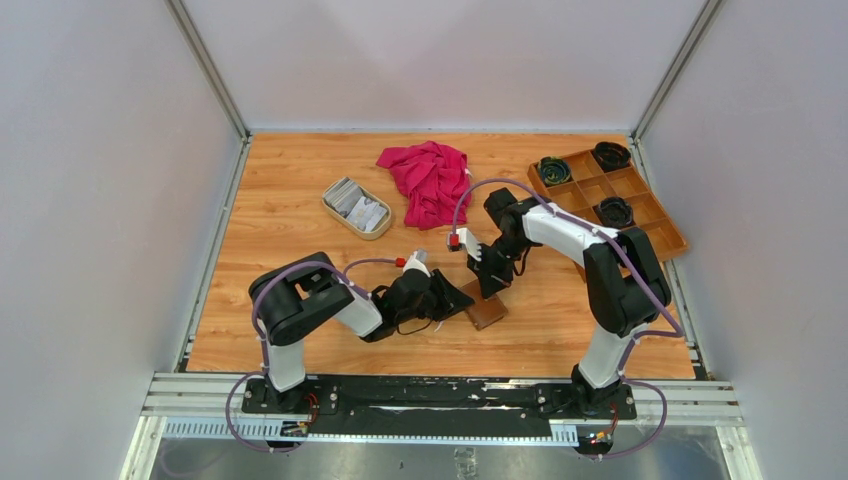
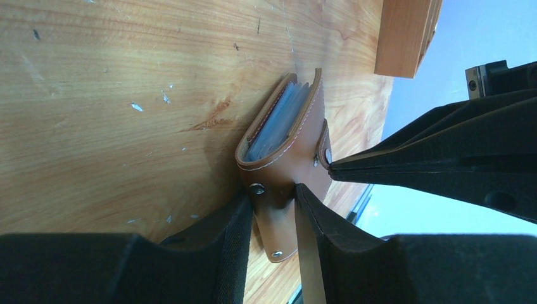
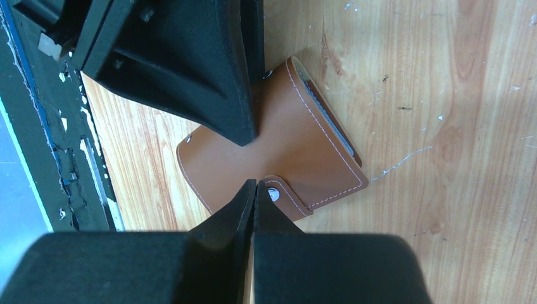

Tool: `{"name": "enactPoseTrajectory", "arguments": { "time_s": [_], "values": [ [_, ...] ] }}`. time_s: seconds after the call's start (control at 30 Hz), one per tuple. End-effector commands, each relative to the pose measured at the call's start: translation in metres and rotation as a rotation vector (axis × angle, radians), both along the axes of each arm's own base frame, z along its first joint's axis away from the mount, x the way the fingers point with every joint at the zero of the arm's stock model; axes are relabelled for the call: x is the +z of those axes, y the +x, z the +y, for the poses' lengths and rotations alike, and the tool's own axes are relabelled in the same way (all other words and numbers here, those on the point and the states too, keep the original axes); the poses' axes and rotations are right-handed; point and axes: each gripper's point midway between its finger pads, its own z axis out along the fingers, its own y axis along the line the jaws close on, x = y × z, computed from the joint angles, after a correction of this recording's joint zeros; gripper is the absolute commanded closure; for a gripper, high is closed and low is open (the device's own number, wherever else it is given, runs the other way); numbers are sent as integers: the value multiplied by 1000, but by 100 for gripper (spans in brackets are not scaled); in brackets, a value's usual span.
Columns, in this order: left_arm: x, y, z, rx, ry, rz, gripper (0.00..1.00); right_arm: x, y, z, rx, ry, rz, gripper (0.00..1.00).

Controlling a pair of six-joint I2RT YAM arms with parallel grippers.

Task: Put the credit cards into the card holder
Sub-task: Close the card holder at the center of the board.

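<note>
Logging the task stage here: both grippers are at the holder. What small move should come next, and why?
Probably the right gripper should peel the tab away to open the holder. Its shut tips sit right at the tab, the left gripper clamps the holder, and the cards lie in the dish.

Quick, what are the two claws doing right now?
Left claw: closed on the card holder.
Right claw: closed, tips at its snap tab; a grip cannot be told.
</note>
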Motion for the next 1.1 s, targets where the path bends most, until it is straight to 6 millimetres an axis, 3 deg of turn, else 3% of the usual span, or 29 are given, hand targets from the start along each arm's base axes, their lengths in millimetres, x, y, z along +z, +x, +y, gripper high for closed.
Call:
{"name": "enactPoseTrajectory", "arguments": {
  "time_s": [0.0,0.37,0.8,1.07],
  "values": [
    [-49,-5,29,55,183,47,65,3,-17,1,7,5,58,100],
    [-49,-2,28,67,183,45,67,-4,-26,-2,3,-7,96,100],
    [-42,-1,23,45,171,22,66,-5,-7,3,-89,-9,33,100],
    [-33,0,23,28,173,-19,64,-6,-7,4,-104,1,52,100]
  ]
}}
